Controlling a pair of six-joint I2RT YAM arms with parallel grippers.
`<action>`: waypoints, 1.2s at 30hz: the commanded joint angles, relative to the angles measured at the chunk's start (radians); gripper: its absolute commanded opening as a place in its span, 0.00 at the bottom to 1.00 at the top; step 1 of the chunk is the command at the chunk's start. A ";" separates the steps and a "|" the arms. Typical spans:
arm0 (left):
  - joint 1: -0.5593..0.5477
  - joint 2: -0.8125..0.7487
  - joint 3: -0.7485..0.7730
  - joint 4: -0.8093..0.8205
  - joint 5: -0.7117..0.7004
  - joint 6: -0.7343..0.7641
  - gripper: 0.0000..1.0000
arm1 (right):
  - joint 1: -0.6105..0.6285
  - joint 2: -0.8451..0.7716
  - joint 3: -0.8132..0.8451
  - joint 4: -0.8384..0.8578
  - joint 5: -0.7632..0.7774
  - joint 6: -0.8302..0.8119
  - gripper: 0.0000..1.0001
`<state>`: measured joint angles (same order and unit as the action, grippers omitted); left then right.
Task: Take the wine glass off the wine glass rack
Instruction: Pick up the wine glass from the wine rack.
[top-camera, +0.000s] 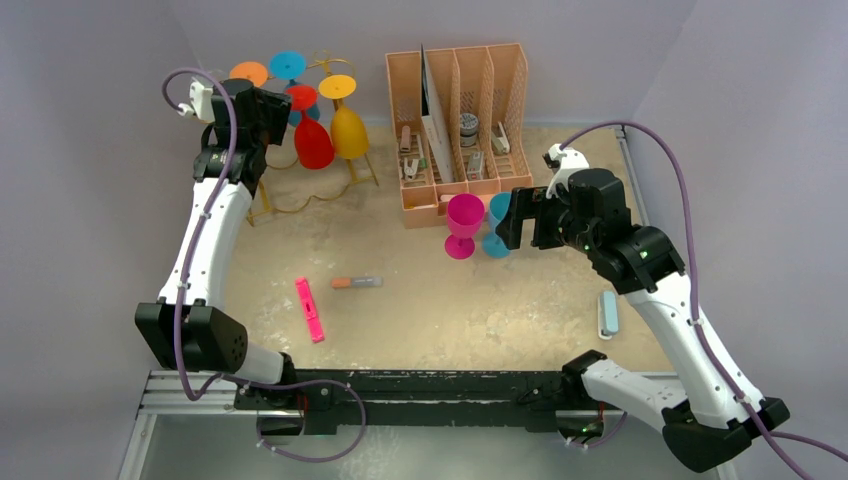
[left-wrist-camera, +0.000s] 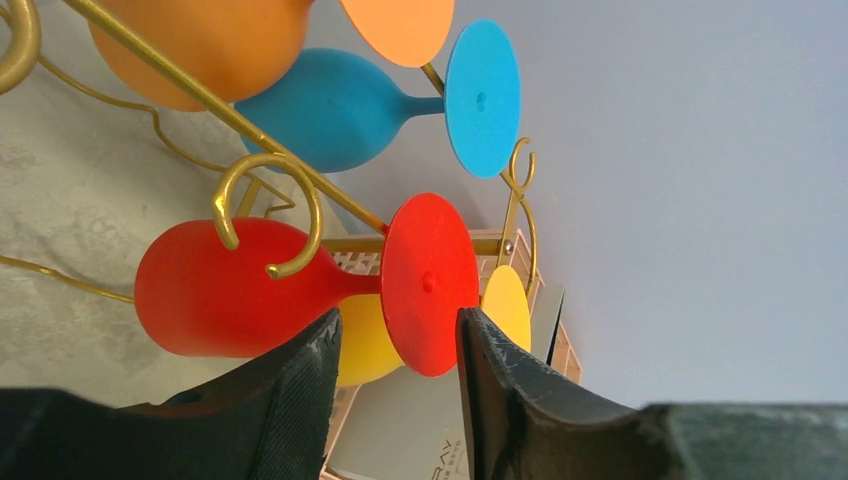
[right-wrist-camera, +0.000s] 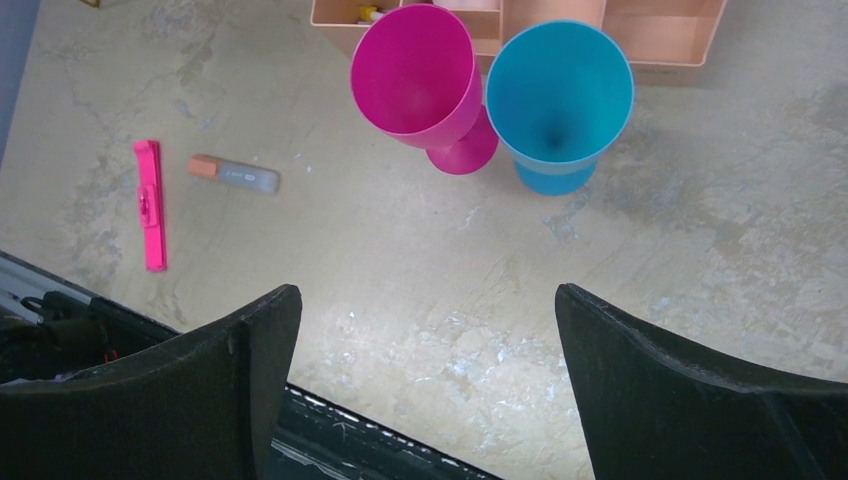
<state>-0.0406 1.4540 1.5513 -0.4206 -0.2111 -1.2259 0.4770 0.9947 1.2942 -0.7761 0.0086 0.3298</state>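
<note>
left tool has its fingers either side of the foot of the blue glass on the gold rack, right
Not the blue glass: the left wrist view shows the left tool with its fingers either side of the foot of the red glass on the gold rack.

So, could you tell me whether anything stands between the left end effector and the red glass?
Nothing visible does. The red glass has its foot between the fingers of the left end effector. A hook of the rack curls across its bowl, clear of them.
</note>
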 joint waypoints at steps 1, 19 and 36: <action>-0.013 0.003 0.016 0.052 -0.021 -0.061 0.41 | -0.001 -0.010 0.020 -0.011 0.021 -0.020 0.99; -0.054 -0.019 -0.053 0.070 -0.161 -0.211 0.37 | 0.000 -0.002 0.027 -0.021 0.050 -0.028 0.99; -0.061 0.013 -0.042 0.112 -0.162 -0.256 0.36 | 0.001 -0.014 0.002 0.001 0.057 -0.027 0.99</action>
<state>-0.0948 1.4590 1.4944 -0.3450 -0.3599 -1.4590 0.4770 0.9939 1.2938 -0.7914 0.0433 0.3164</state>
